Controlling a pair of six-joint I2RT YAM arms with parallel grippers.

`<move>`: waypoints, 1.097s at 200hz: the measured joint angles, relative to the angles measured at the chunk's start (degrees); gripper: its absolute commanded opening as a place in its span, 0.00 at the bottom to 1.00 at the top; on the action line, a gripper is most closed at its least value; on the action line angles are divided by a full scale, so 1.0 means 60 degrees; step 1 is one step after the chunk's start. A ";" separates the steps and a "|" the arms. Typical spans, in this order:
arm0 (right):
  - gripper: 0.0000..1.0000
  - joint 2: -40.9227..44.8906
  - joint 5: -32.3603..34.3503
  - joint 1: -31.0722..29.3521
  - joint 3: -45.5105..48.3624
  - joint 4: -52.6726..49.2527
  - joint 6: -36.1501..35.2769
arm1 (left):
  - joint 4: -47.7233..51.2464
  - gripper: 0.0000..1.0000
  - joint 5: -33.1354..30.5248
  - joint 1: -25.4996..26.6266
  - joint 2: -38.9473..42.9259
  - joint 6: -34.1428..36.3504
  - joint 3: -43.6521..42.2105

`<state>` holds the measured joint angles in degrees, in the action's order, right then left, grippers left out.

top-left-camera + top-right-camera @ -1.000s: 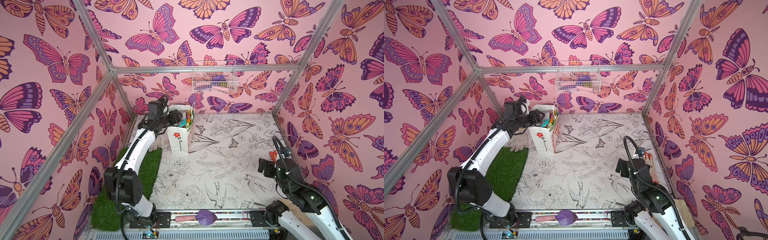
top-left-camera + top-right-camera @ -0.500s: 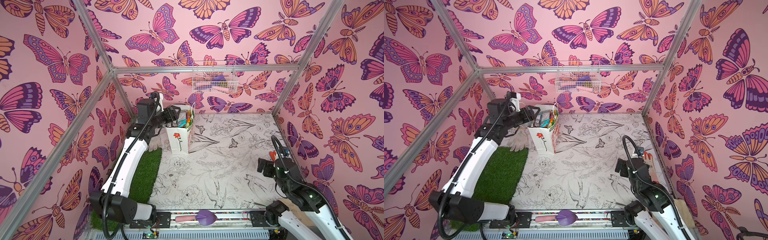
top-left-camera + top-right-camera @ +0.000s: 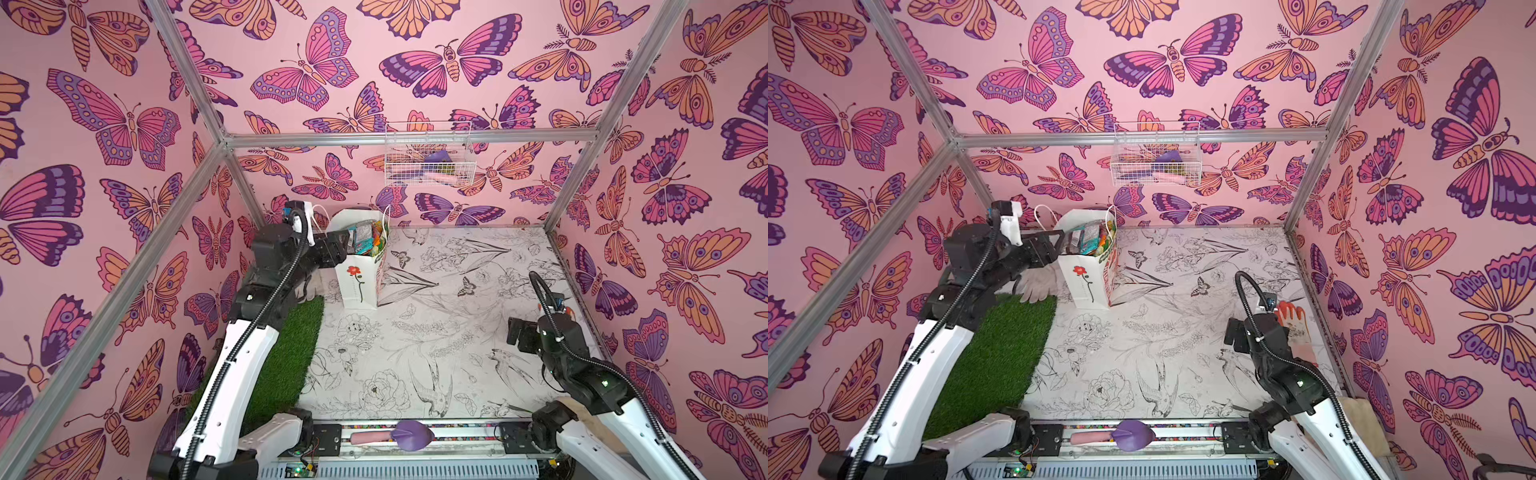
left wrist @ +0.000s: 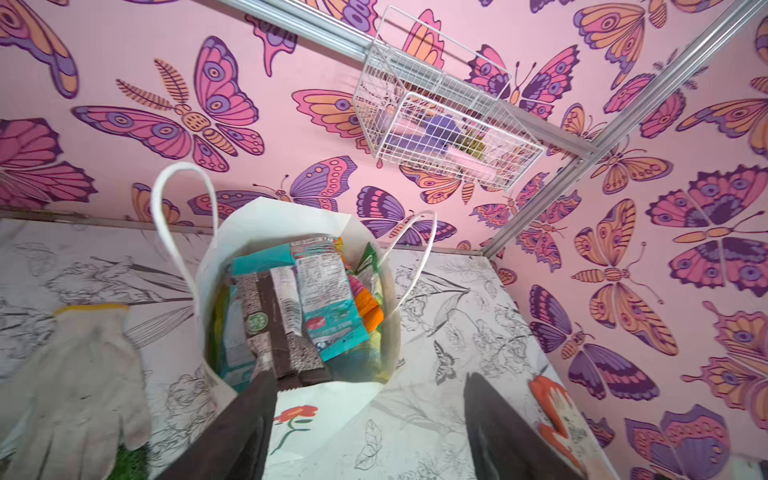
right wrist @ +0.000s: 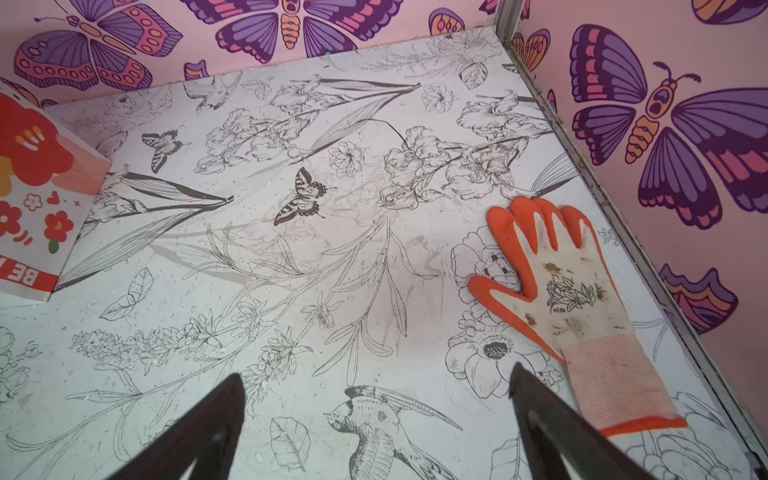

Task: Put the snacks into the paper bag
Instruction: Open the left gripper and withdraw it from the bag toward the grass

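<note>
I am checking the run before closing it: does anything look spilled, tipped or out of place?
Nothing spilled. The tall white paper bag with a red flower stands upright, with crinkly plastic snack packets inside. Only a white knit glove beside it and an orange-coated glove near the wall lie loose.

- My left claw (image 4: 368,376): dark, nearly black.
- Paper bag (image 3: 357,282): white, with a red flower on a green stem.
- Snacks (image 4: 316,291): teal, orange and yellow-green packets, plus a dark brown speckled bar.
- White glove (image 4: 83,374): off-white, yellow cuff edge.
- Orange glove (image 5: 561,282): orange fingers, cream back, pink cuff.
- Mat (image 3: 1000,353): grass green.
- Table (image 5: 291,270): white, with black line-drawn flowers, birds and butterflies.
- Walls (image 3: 374,50): pink, with purple-and-orange butterflies.
</note>
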<state>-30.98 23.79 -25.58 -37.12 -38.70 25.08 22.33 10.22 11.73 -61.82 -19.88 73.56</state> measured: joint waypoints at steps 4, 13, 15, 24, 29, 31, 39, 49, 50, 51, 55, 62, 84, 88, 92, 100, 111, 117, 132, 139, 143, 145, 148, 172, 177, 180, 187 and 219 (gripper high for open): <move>0.99 0.0073 -0.0004 0.0000 0.0069 0.0055 -0.0022 | 0.0000 0.73 -0.0168 0.0022 0.0117 0.0076 -0.0135; 0.99 0.0240 -0.0011 0.0000 0.0208 0.0193 -0.0098 | 0.0000 0.74 -0.0539 0.0080 0.0357 0.0237 -0.0448; 0.99 0.0270 -0.0007 0.0000 0.0233 0.0222 -0.0124 | 0.0004 0.74 -0.0597 0.0091 0.0397 0.0251 -0.0495; 0.99 0.0342 -0.0007 0.0000 0.0302 0.0339 -0.0189 | 0.0000 0.73 -0.0980 0.0157 0.0645 0.0397 -0.0816; 0.99 0.0346 -0.0004 0.0000 0.0317 0.0393 -0.0226 | -0.0007 0.74 -0.1235 0.0193 0.0805 0.0484 -0.1016; 0.99 0.0346 -0.0004 0.0000 0.0321 0.0415 -0.0237 | -0.0015 0.73 -0.1330 0.0211 0.0871 0.0503 -0.1100; 0.99 0.0313 0.0004 0.0000 0.0324 0.0474 -0.0273 | -0.0029 0.74 -0.1694 0.0277 0.1111 0.0612 -0.1402; 0.99 0.0237 0.0036 0.0000 0.0324 0.0546 -0.0335 | -0.0040 0.74 -0.2142 0.0361 0.1428 0.0750 -0.1778; 0.99 0.0226 0.0036 0.0000 0.0324 0.0557 -0.0335 | -0.0044 0.74 -0.2200 0.0372 0.1475 0.0765 -0.1825; 0.99 0.0219 0.0040 0.0000 0.0324 0.0561 -0.0335 | -0.0055 0.74 -0.2233 0.0375 0.1494 0.0780 -0.1851; 0.99 0.0171 0.0058 0.0000 0.0324 0.0586 -0.0368 | -0.0069 0.74 -0.2408 0.0401 0.1625 0.0816 -0.2011; 0.99 0.0080 0.0080 0.0000 0.0324 0.0630 -0.0408 | -0.0069 0.74 -0.2699 0.0448 0.1840 0.0889 -0.2255; 0.99 -0.0219 0.0102 0.0000 0.0350 0.0812 -0.0481 | -0.0200 0.74 -0.3595 0.0605 0.2415 0.1009 -0.3020; 0.99 -0.0251 0.0102 0.0000 0.0372 0.0878 -0.0521 | -0.0211 0.74 -0.3712 0.0627 0.2484 0.1016 -0.3133; 0.99 -0.0280 0.0098 0.0000 0.0401 0.0943 -0.0554 | -0.0237 0.74 -0.3861 0.0667 0.2572 0.1027 -0.3275; 0.99 -0.0313 0.0098 0.0000 0.0477 0.1064 -0.0627 | -0.0244 0.75 -0.4164 0.0739 0.2736 0.1038 -0.3563; 0.99 -0.0324 0.0102 0.0000 0.0590 0.1184 -0.0710 | -0.0251 0.75 -0.4550 0.0838 0.2936 0.1053 -0.3931; 0.99 -0.0328 0.0109 0.0000 0.0648 0.1253 -0.0758 | -0.0262 0.75 -0.4758 0.0889 0.3034 0.1053 -0.4120; 0.99 -0.0328 0.0164 0.0000 0.0783 0.1446 -0.0856 | -0.0266 0.75 -0.5297 0.1045 0.3286 0.1045 -0.4619; 0.99 -0.0328 0.0200 0.0000 0.0852 0.1555 -0.0914 | -0.0266 0.74 -0.5537 0.1129 0.3384 0.1020 -0.4834; 0.99 -0.0328 0.0215 0.0000 0.0896 0.1617 -0.0929 | -0.0251 0.74 -0.5665 0.1191 0.3442 0.1005 -0.4951; 0.99 -0.0328 0.0219 0.0000 0.0922 0.1654 -0.0943 | -0.0255 0.74 -0.5756 0.1228 0.3472 0.0994 -0.5016; 0.99 -0.0328 0.0222 0.0000 0.0958 0.1705 -0.0951 | -0.0255 0.75 -0.5854 0.1275 0.3504 0.0984 -0.5093; 0.99 -0.0310 0.0244 0.0000 0.1239 0.2011 -0.1009 | -0.0397 0.75 -0.6932 0.1949 0.3730 0.0984 -0.5752; 0.99 -0.0284 0.0240 0.0000 0.1293 0.2069 -0.1016 | -0.0463 0.75 -0.7158 0.2084 0.3734 0.0987 -0.5869; 0.99 -0.0270 0.0244 0.0000 0.1319 0.2102 -0.1024 | -0.0503 0.75 -0.7282 0.2157 0.3734 0.0987 -0.5934; 0.99 -0.0229 0.0248 0.0000 0.1381 0.2160 -0.1045 | -0.0623 0.75 -0.7573 0.2313 0.3723 0.0991 -0.6102; 0.99 -0.0073 0.0419 0.0000 0.1515 0.2350 -0.1144 | -0.1260 0.75 -0.8539 0.2594 0.3541 0.1155 -0.6918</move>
<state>-31.42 26.30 -25.58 -28.03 -24.60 18.22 14.76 -41.01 27.29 -40.58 -12.95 32.05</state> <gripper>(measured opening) 0.992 0.748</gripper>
